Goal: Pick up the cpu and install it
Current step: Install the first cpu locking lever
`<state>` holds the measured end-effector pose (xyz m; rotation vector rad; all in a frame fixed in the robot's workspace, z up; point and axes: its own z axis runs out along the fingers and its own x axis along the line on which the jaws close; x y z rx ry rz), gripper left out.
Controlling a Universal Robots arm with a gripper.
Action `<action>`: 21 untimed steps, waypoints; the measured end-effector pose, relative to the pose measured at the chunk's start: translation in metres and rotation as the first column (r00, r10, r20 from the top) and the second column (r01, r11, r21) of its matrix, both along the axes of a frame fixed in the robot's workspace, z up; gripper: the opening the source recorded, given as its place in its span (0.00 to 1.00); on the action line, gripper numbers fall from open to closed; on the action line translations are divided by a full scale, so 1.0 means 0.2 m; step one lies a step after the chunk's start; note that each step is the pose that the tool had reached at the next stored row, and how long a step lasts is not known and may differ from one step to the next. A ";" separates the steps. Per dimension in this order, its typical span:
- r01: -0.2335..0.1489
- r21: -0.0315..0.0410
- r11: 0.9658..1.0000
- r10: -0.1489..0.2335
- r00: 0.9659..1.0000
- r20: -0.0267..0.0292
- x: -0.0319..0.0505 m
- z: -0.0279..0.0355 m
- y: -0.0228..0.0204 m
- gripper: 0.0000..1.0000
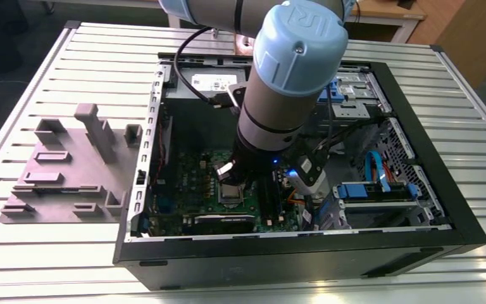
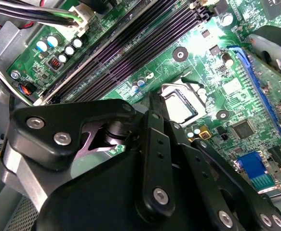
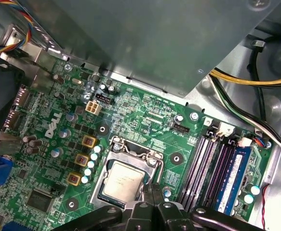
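The black tool (image 3: 152, 204) sits closest to the lens in both wrist views, its linked arms crowding the foreground. In the first wrist view its thin fingers (image 3: 152, 190) come together to a narrow tip at the near edge of the socket, with no visible gap and nothing seen between them; whether they pinch anything cannot be told for sure.

Just past that tip lies the cpu (image 3: 123, 180), flat inside the socket frame (image 3: 130, 156) on the green board (image 3: 145, 120), metal top facing up. The frame appears to lie closed over its edges, not raised open. So the chip appears to be already seated, and closing the frame seems to be already done.

The cpu is close to square, so it has no clear long axis; its edges run parallel to the socket's sides, and it looks level, not tilted.

Beside the socket run the long dark memory slots (image 3: 205, 168). In the exterior view the arm (image 1: 290, 82) reaches down into the open computer case (image 1: 412, 209), which lies on the slatted desk (image 1: 74, 69) near a grey holder (image 1: 66, 171).
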<state>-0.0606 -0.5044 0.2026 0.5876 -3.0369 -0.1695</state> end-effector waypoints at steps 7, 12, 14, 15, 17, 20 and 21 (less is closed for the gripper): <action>0.000 0.000 1.000 0.000 1.000 0.000 0.000 -0.003 -0.005 0.10; 0.000 0.000 1.000 0.000 1.000 0.000 0.001 -0.009 -0.007 0.10; 0.000 0.000 1.000 0.000 1.000 0.000 0.001 -0.016 -0.007 0.10; 0.000 0.000 1.000 0.000 1.000 0.000 0.001 -0.019 -0.007 0.10; 0.000 0.000 1.000 0.000 1.000 0.000 0.002 -0.024 -0.007 0.10; 0.000 0.000 1.000 0.000 1.000 0.000 0.002 -0.025 -0.007 0.10; 0.000 0.000 1.000 0.000 1.000 0.000 0.002 -0.025 -0.007 0.10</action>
